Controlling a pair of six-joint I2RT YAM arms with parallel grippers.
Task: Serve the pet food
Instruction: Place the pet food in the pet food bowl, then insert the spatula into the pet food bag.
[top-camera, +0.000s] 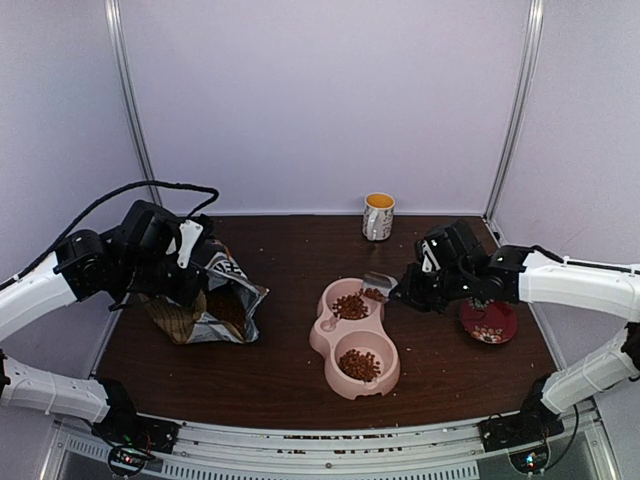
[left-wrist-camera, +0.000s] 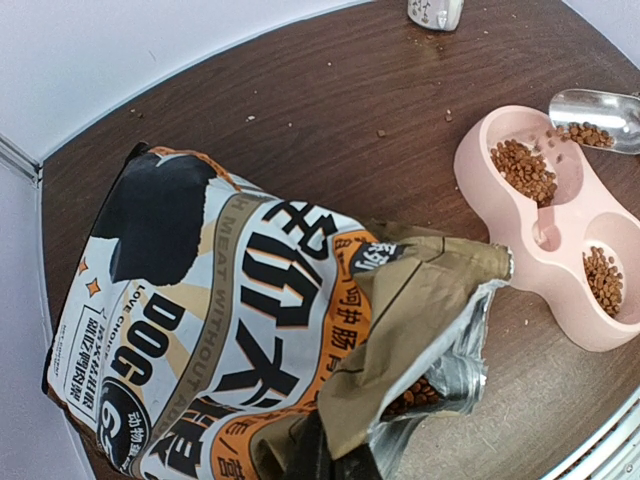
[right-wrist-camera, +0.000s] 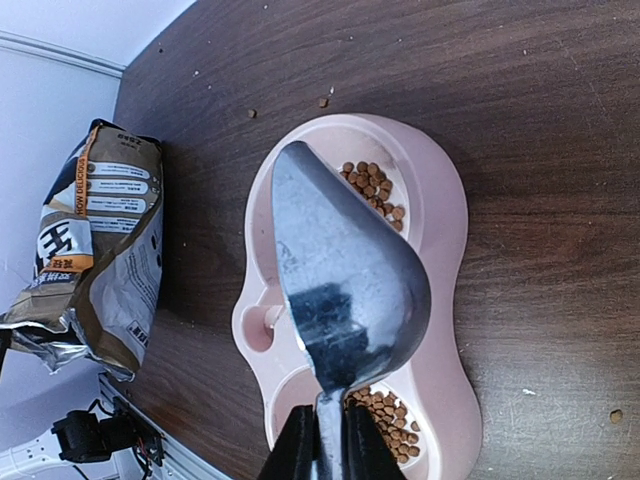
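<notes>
Near the front edge, light, loose kibble (top-camera: 350, 306) is heaped in the pink double bowl (top-camera: 322, 338). It is best carried by the metal scoop (right-wrist-camera: 340, 260), which is clenched in the right gripper (right-wrist-camera: 328, 445). The dog food bag (left-wrist-camera: 240, 330) is pinched by the left gripper (left-wrist-camera: 335, 455).

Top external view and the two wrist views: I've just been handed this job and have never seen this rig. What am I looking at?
Two robot arms are bolted at the near edge of the table. The top view looks down from behind them. Each wrist view rides on one arm and looks past its own fingers. The left fingers pinch the open dog-food bag at the left. The right fingers grip the handle of a metal scoop, which carries some kibble over the far well of the pink double bowl. Both wells hold kibble. A mug stands at the back, and a red dish lies at the right.
</notes>
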